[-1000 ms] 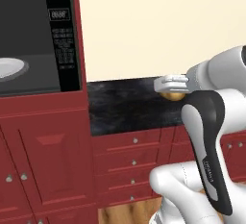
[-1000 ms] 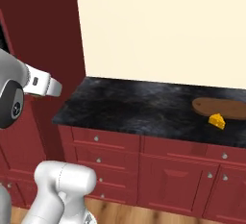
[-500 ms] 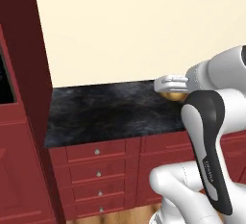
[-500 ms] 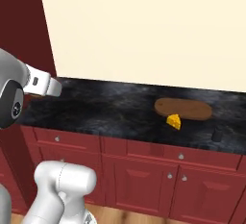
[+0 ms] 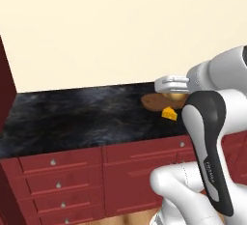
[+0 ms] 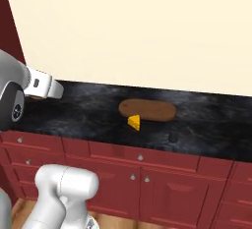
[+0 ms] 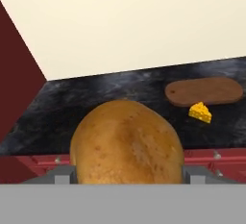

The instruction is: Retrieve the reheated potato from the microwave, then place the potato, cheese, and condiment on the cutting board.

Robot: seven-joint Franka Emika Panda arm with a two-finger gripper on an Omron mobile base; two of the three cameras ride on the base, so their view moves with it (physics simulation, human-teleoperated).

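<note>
Pincer (image 7: 126, 172) clamped across the potato (image 7: 126, 143) at its widest, carried above the worktop (image 6: 88, 110). Looks firm, smooth, rounded, likely slippery. Cutting board (image 6: 147, 109) ahead, cheese (image 6: 134, 122) touching its edge.

A plain cream wall (image 6: 147, 31) rises behind the black speckled surface (image 5: 82, 118). Below run red drawers (image 5: 58, 175) and cabinet doors (image 6: 177, 198) with small round knobs; a tall red cabinet side (image 7: 17, 74) stands at nine o'clock.

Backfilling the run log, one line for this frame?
stage: carrying | gripper: shut on potato | cheese: on counter beside cutting board | cutting board: bare | counter: ahead of base
</note>
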